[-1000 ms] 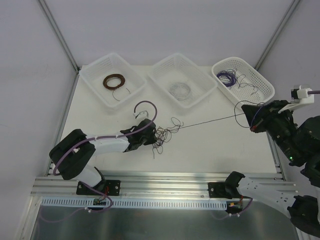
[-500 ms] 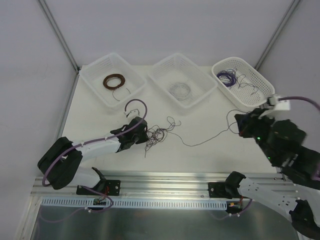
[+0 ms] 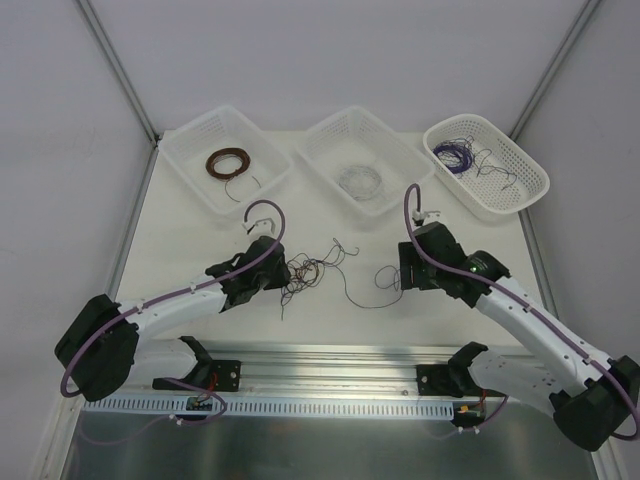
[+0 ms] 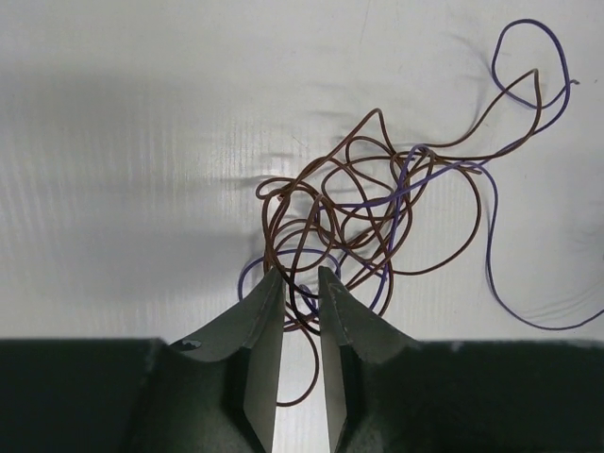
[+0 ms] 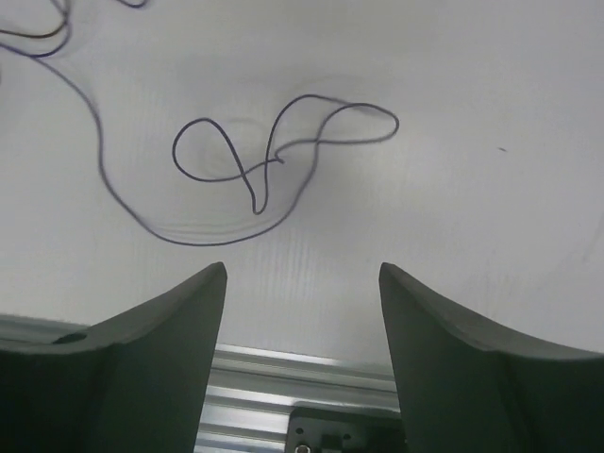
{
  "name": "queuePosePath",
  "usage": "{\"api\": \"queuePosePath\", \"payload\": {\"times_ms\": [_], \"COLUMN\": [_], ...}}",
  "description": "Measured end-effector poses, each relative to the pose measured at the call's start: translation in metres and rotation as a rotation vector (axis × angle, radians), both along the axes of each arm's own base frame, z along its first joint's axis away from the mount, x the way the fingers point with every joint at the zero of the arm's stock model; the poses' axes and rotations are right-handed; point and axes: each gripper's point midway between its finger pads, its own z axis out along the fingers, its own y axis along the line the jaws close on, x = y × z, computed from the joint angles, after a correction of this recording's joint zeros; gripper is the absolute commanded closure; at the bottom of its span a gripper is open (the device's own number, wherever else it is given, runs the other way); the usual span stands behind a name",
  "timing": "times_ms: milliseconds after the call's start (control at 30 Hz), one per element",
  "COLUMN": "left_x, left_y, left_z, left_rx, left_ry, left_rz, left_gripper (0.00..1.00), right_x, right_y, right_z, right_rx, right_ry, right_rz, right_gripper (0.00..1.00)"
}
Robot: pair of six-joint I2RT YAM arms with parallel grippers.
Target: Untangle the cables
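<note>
Thin brown and purple cables (image 4: 363,203) lie in a scribbled tangle on the white counter (image 3: 200,250) — just off the left arm's tip.
The left fingers (image 4: 264,321) sit at the clump's near edge with a narrow gap, and a few brown strands cross it unpinched. Rightward, one dark loose strand (image 5: 253,189) trails away and curls into a loop — the right fingers (image 5: 160,321) hang over it, spread wide, holding nothing.

White, black-jointed arms (image 3: 170,300) carry looped purple leads (image 3: 262,206); left gripper (image 4: 301,274) dark.
</note>
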Motion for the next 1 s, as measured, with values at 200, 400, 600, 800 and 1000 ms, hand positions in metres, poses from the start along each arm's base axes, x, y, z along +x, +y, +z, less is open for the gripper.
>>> {"api": "queuePosePath", "payload": {"times_ms": [200,400,600,800,1000], "left_x": [-0.004,-0.008,-0.007,0.0,0.009], "left_y": [-0.003,-0.007,-0.011,-0.018,-0.031], "left_z": [-0.001,0.008,0.024,0.015,-0.005], "left_rx": [0.002,-0.016,-0.043,-0.005,0.026], "left_ry": [0.015,0.004,-0.035,0.002,0.077], "left_rz": [-0.036,-0.08,-0.109,-0.12,-0.12], "left_gripper": [0.58,0.22,0.02,0.04,0.07], "right_x": [0.013,0.022,0.03,0.045,0.055], "right_y": [0.062,0.116,0.157,0.172,0.175], "right_z": [-0.011,-0.057,-0.087,-0.1,-0.119], "right_rx": [0.14,0.163,0.177,0.166,0.087], "right_ry": [0.045,0.161,0.194,0.173,0.162], "right_rz": [0.237,0.378,0.465,0.464,0.426], "right_gripper": [0.32,0.37,0.38,0.38,0.46]}}
